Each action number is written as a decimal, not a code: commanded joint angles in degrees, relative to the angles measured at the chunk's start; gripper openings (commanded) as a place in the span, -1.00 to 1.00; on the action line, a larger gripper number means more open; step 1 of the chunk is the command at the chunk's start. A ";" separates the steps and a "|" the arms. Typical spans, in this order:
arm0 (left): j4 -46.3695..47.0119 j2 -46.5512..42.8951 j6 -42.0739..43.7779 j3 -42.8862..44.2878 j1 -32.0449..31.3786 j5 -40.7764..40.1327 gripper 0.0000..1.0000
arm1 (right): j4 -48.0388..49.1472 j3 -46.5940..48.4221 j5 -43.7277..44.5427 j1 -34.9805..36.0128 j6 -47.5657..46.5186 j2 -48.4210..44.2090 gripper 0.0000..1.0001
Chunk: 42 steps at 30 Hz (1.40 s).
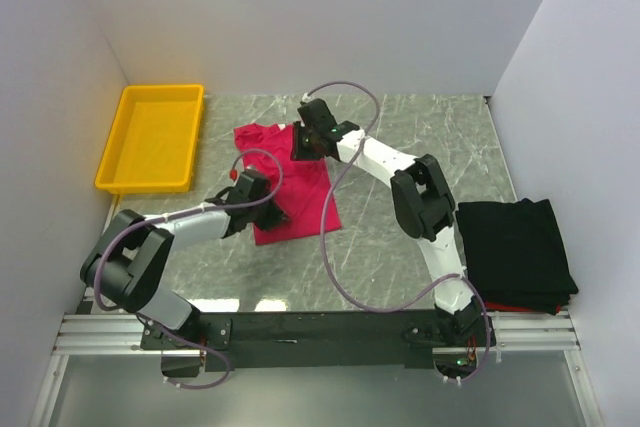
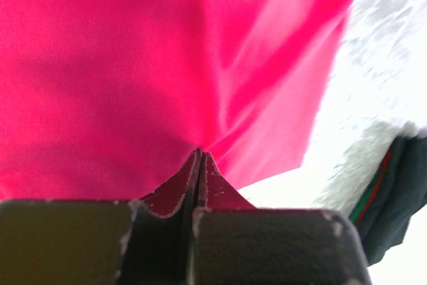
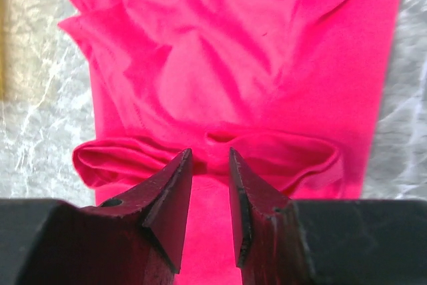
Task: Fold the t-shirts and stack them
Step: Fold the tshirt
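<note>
**Fold in hand on the crimson-pink t-shirt point(image 1: 300, 192), mid-table.**
Left gripper point(image 2: 200, 165) is pinched shut on the shirt's near edge, the cloth puckering at its tips. Right gripper point(image 3: 210, 165) stands over a rolled fold at the far end, jaws narrowly apart and holding nothing. The black t-shirt point(image 1: 515, 247) lies folded near right. Judgement: hold the left pinch, lift the right fingers clear, and avoid dragging the fold.

Shirt: the crimson-pink t-shirt point(image 3: 253, 65) is lying rumpled, filling most of the view.
Fold: a rolled fold point(image 3: 120, 158) of its cloth is running crosswise just beyond the fingertips.
Right gripper: the right gripper point(image 3: 209, 153) is pointing at the shirt, its jaws standing slightly apart, with pink cloth showing through the gap.
Table: the marbled grey table point(image 3: 40, 105) is showing along both sides.
</note>
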 commanded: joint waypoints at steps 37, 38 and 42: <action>-1.81 15.74 8.26 19.73 18.20 5.20 -0.77 | 16.24 -56.86 -7.81 -1.82 10.93 -30.40 -0.28; -1.99 15.39 8.70 20.08 18.28 5.48 -0.69 | 16.07 -57.21 -7.89 -1.82 10.92 -30.75 -0.28; -2.52 10.66 10.37 19.82 18.20 6.36 -0.49 | 14.75 -57.04 -7.54 -1.82 10.57 -35.93 -0.29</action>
